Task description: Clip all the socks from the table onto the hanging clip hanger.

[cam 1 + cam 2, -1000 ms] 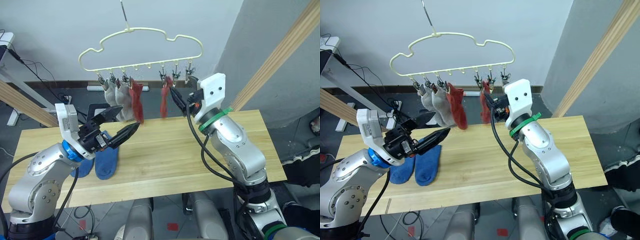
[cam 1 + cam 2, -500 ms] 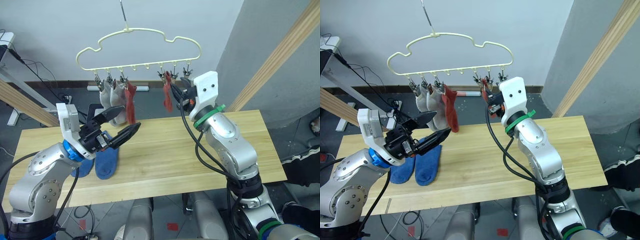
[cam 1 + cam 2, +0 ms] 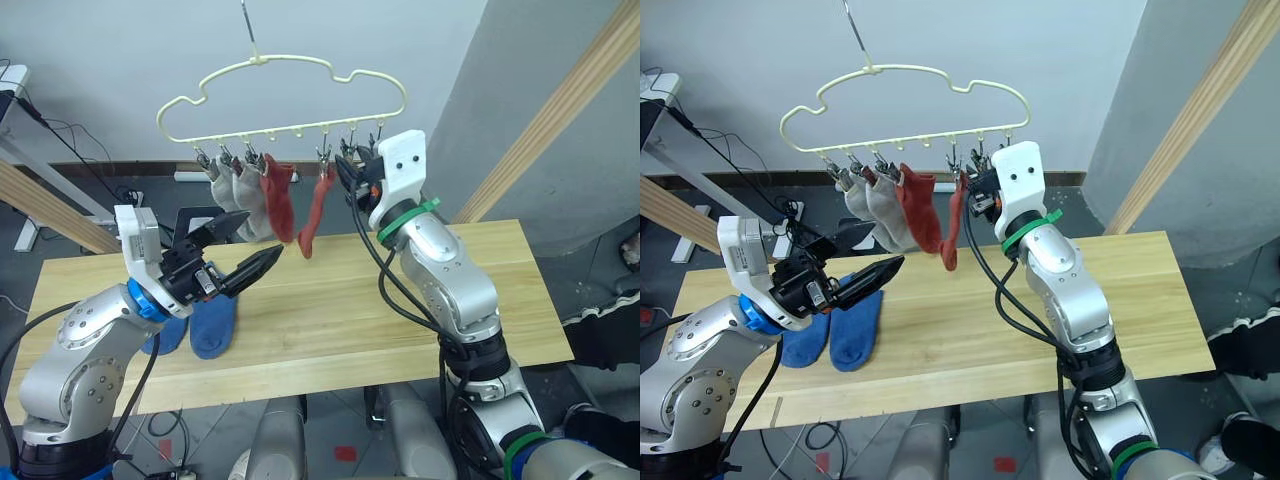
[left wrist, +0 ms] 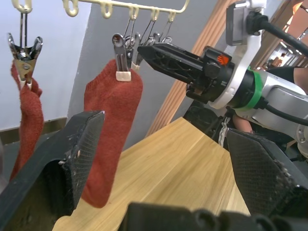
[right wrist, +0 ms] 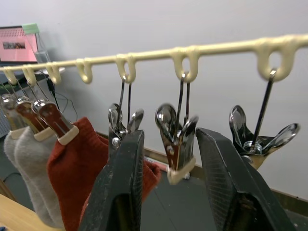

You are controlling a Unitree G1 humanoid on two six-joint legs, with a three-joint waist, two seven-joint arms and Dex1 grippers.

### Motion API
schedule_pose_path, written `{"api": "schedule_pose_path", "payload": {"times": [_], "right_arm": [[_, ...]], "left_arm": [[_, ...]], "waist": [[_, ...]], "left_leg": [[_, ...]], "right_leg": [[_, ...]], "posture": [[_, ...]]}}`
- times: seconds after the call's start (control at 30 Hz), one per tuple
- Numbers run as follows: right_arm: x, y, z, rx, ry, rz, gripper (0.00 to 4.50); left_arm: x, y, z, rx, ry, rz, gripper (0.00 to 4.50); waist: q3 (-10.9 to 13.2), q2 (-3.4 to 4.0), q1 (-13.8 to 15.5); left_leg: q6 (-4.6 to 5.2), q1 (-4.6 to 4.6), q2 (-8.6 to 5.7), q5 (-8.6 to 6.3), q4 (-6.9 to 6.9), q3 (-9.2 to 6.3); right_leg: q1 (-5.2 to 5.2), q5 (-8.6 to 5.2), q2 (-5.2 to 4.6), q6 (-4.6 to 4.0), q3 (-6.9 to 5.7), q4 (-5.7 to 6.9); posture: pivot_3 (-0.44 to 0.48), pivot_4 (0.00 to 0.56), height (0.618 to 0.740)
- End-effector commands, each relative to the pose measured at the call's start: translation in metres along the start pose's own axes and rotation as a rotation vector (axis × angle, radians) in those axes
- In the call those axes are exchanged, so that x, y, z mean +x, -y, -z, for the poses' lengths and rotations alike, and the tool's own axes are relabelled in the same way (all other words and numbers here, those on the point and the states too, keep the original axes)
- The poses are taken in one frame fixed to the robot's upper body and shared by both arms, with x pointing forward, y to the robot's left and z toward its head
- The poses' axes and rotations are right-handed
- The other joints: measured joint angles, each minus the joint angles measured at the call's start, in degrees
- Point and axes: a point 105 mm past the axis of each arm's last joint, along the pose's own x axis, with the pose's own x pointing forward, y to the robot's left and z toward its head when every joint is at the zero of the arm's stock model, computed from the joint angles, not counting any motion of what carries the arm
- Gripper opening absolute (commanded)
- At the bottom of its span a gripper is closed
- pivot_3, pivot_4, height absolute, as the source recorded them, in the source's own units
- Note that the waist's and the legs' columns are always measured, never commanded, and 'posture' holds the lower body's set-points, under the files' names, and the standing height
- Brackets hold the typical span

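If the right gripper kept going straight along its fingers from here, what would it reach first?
Most likely the empty metal clip hanging from the clip hanger. In the right wrist view it sits between the open fingers of the right gripper, just ahead of their tips. How far ahead is hard to judge, so this is a best guess.

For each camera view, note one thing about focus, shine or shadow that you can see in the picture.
Left wrist view: the left gripper's own fingers loom large and soft-edged, while the rust-red sock is crisp. Right wrist view: the metal clips catch bright highlights, and the nearest hook on the clip hanger blurs. Eye views: light is even, with faint shadows on the table.
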Motion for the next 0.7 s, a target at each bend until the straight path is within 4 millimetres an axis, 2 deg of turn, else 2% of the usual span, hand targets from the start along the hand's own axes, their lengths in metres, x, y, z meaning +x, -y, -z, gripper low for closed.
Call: {"api": "schedule_pose_path", "payload": {"times": [0.03, 0.7], "right_arm": [[0.002, -0.001, -0.021, -0.002, 0.086, -0.001, 1.77], [0.011, -0.016, -0.029, 0.049, 0.107, -0.052, 1.77]], "left_arm": [[0.000, 0.006, -0.004, 0.025, 0.018, 0.021, 4.50], [0.000, 0.006, 0.000, 0.033, 0.019, 0.022, 4.50]], "waist": [[0.00, 0.00, 0.01], [0.00, 0.00, 0.01]], "left_leg": [[0.00, 0.00, 0.00, 0.00, 0.00, 0.00], [0.00, 0.00, 0.00, 0.00, 0.00, 0.00]], "right_leg": [[0.00, 0.00, 0.00, 0.00, 0.00, 0.00], [0.00, 0.01, 0.00, -0.01, -0.01, 0.02]], "posture": [[0.080, 0.368, 0.740], [0.084, 0.355, 0.740]]}}
